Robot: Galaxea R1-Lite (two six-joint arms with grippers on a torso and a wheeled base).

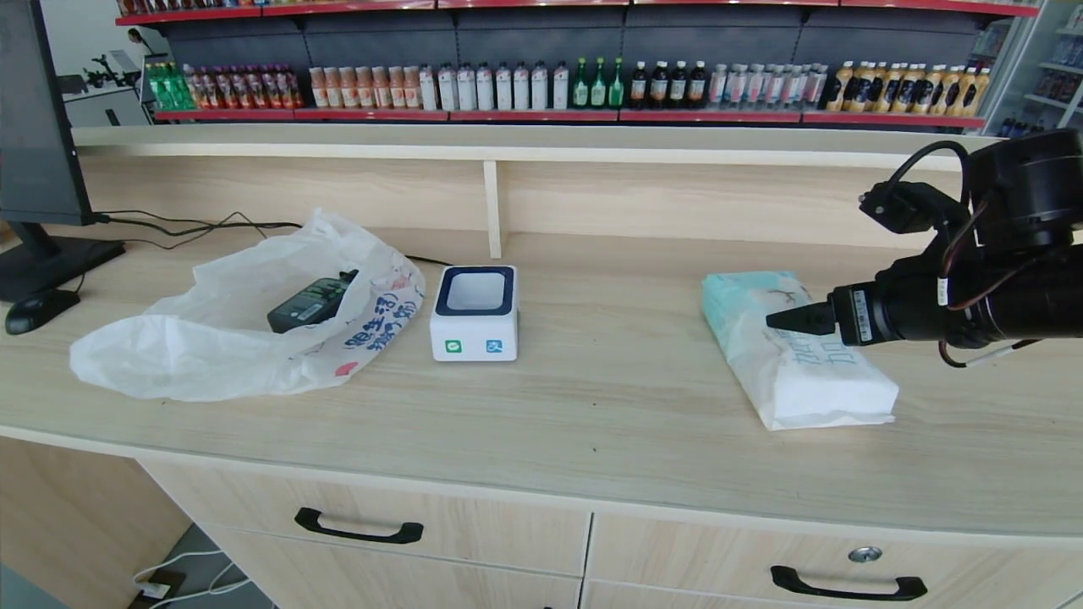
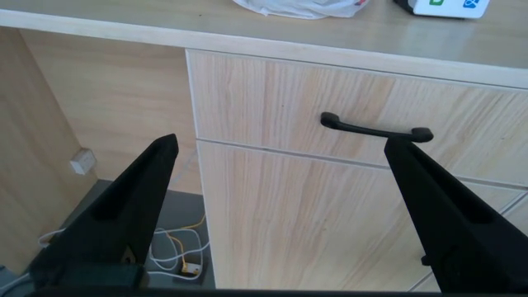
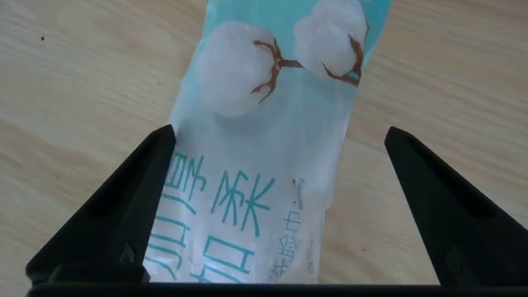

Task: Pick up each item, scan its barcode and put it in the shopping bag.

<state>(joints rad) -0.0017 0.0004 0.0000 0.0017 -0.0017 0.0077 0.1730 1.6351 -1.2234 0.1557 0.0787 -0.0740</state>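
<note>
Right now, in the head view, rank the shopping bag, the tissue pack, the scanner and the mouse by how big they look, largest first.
1. shopping bag, spread wide on the counter
2. tissue pack
3. scanner
4. mouse, clearly smallest

The right arm [image 1: 973, 304] is matte black and cylindrical, with a bulky rounded joint housing. Black cables [image 1: 926, 145] loop outside it beside thinner reddish wires, and a small white printed label [image 1: 863, 315] marks the wrist. The right gripper [image 1: 783, 321] and left gripper [image 2: 280, 142] have plain black wedge fingers [image 2: 124, 214] tapering to narrow tips.
</note>
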